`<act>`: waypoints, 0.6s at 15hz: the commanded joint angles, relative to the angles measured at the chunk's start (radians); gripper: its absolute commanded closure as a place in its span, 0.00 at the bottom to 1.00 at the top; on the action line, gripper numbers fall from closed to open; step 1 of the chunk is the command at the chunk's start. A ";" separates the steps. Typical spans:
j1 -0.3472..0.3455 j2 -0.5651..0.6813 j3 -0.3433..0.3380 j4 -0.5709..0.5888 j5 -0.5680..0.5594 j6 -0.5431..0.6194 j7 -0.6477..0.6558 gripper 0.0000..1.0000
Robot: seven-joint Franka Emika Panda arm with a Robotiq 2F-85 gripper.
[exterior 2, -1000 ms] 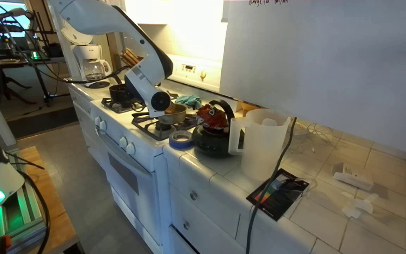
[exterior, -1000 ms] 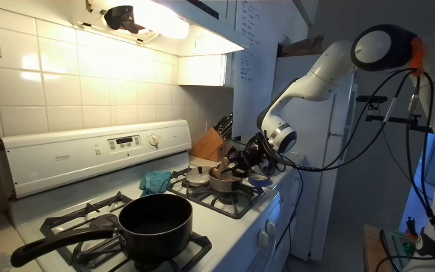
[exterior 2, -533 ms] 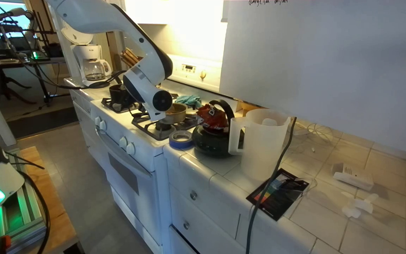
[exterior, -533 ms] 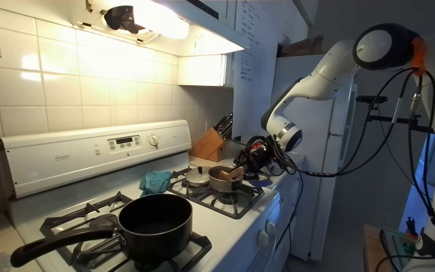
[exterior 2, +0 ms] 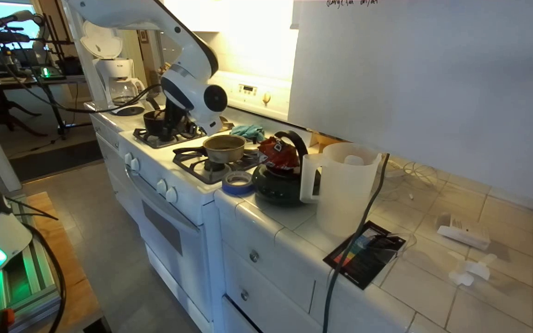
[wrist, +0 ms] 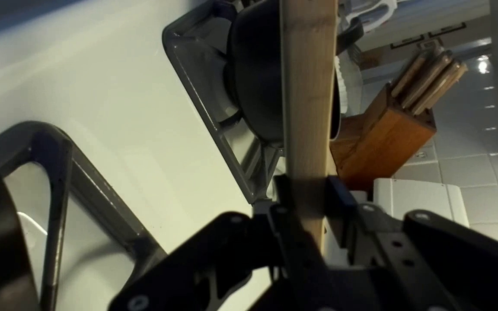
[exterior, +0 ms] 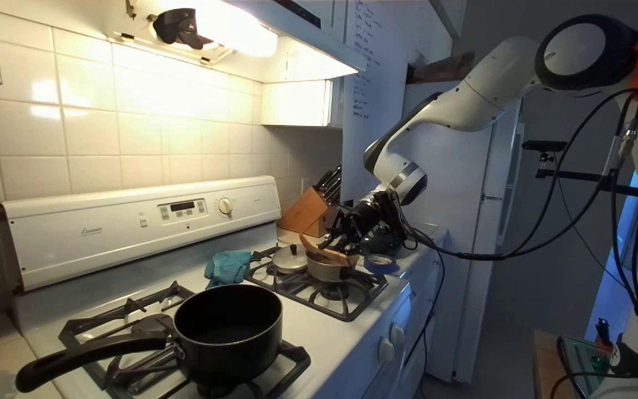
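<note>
My gripper is shut on a flat wooden utensil, which runs upward from the fingertips in the wrist view. In an exterior view the gripper holds the utensil slanted in front of a small metal pot. The utensil's lower end is clear of the pot's rim. The pot also shows in an exterior view, where the arm hides the fingers. A black saucepan stands on the farther burner in that view; it shows behind the utensil in the wrist view.
A metal lid, teal cloth and wooden knife block are around the burners. Blue tape, a dark kettle and a translucent pitcher stand beside the stove. The range hood hangs above.
The gripper first moved away from the knife block side, then back and up. The utensil was tilted down into the pot; now it slants the other way and is out of the pot, clear of the rim.
</note>
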 commanded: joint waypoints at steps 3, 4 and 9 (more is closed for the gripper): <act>0.090 -0.021 0.076 0.015 -0.183 0.192 0.000 0.94; 0.102 -0.012 0.090 0.023 -0.220 0.225 -0.001 0.94; 0.137 0.026 0.141 0.026 -0.442 0.385 0.003 0.94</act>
